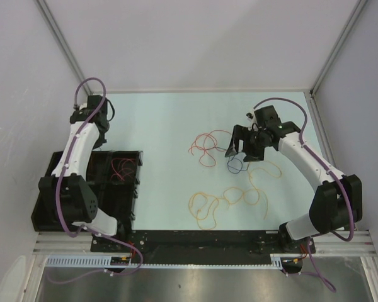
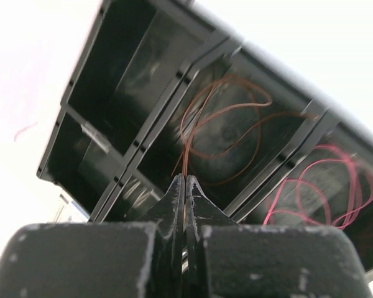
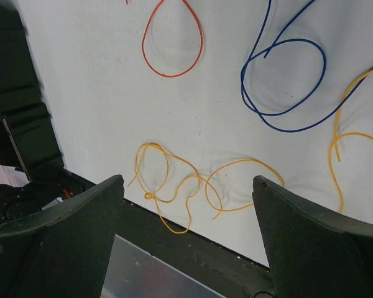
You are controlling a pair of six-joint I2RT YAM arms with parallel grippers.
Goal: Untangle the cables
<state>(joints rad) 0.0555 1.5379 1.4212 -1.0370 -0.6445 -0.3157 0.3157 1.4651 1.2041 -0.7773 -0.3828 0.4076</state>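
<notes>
My left gripper (image 2: 185, 181) is shut on a thin brownish-red cable (image 2: 227, 127), which runs up from between the fingers and loops in a compartment of the black tray (image 2: 143, 133). A pink-red cable (image 2: 326, 189) lies in the compartment beside it. In the top view the left gripper (image 1: 101, 137) hangs over the tray's far end (image 1: 88, 165). My right gripper (image 1: 244, 150) is open and empty above a dark blue cable (image 1: 235, 165). From its wrist view I see the blue cable (image 3: 286, 84), a red loop (image 3: 173, 43) and a yellow cable (image 3: 174, 186) beyond its open gripper (image 3: 186, 186).
Red cables (image 1: 205, 145) lie loose mid-table, and yellow-orange loops (image 1: 227, 201) spread toward the front edge and the right (image 1: 269, 170). The black front rail (image 1: 201, 239) borders the table. White walls enclose the back and sides.
</notes>
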